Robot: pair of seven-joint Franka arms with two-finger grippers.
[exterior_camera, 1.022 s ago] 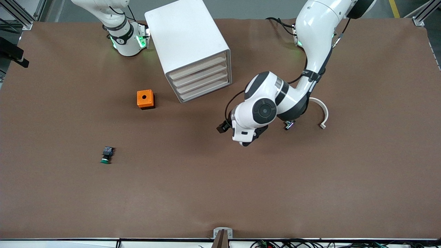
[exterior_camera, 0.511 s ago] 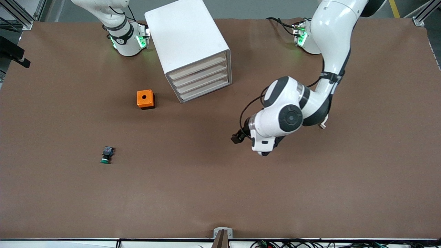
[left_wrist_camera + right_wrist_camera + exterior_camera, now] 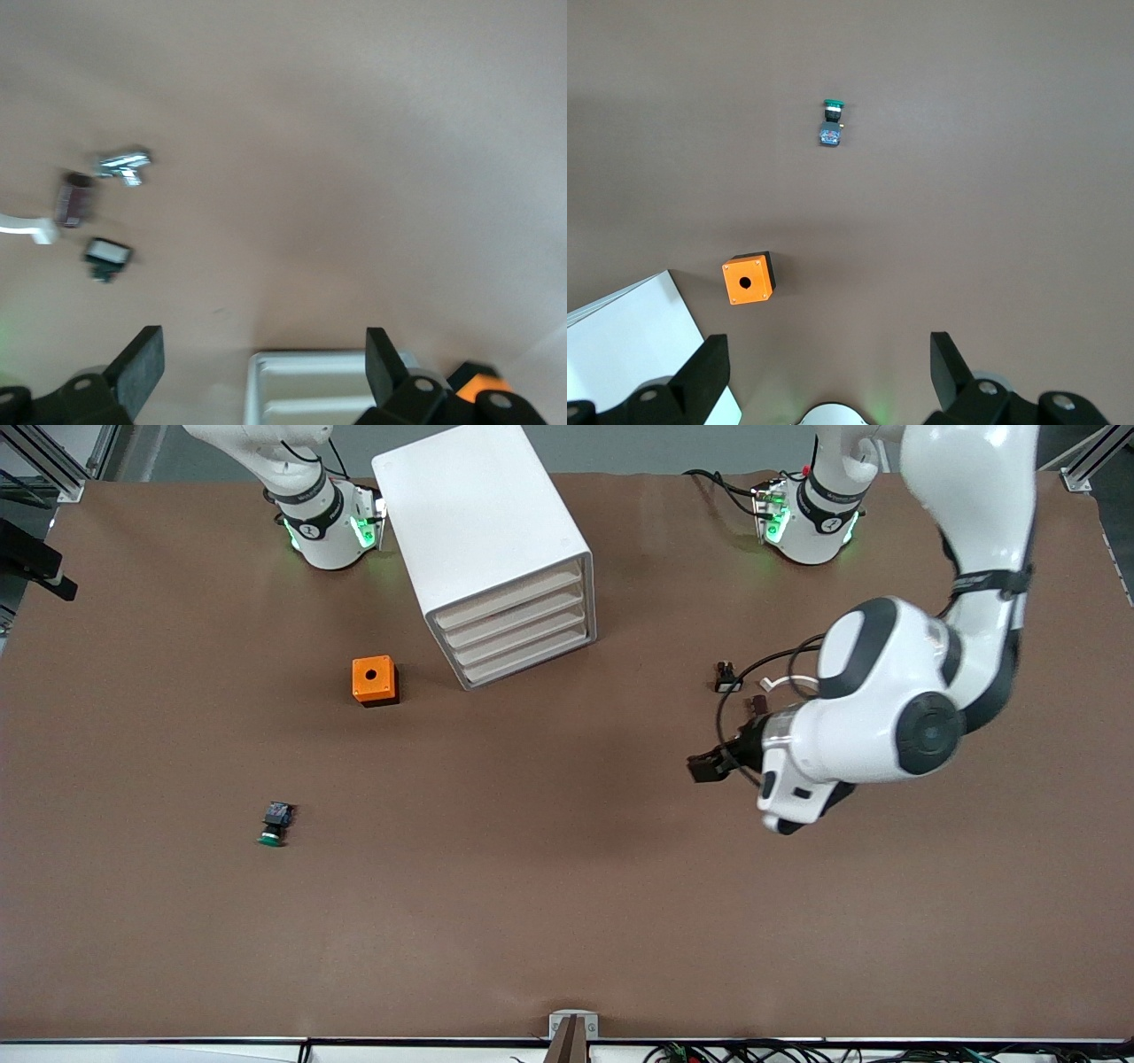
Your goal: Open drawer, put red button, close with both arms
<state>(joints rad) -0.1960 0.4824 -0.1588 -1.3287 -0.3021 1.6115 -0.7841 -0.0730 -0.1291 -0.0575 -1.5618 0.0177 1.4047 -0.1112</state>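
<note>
The white cabinet stands near the right arm's base, and every cream drawer front on it is shut. A small dark red piece, seen too from the left wrist, looks like the red button; it lies on the table toward the left arm's end. My left arm's wrist hangs just beside it. The left gripper is open and holds nothing. The right gripper is open too, waiting high above its base.
An orange box sits beside the cabinet. A green-capped button lies nearer the front camera. A black part, a white curved clip and a metallic piece lie around the dark red piece.
The left arm has swung away from the cabinet toward its own end of the table, uncovering the small parts. The right arm has not moved. Both grippers stayed open.
</note>
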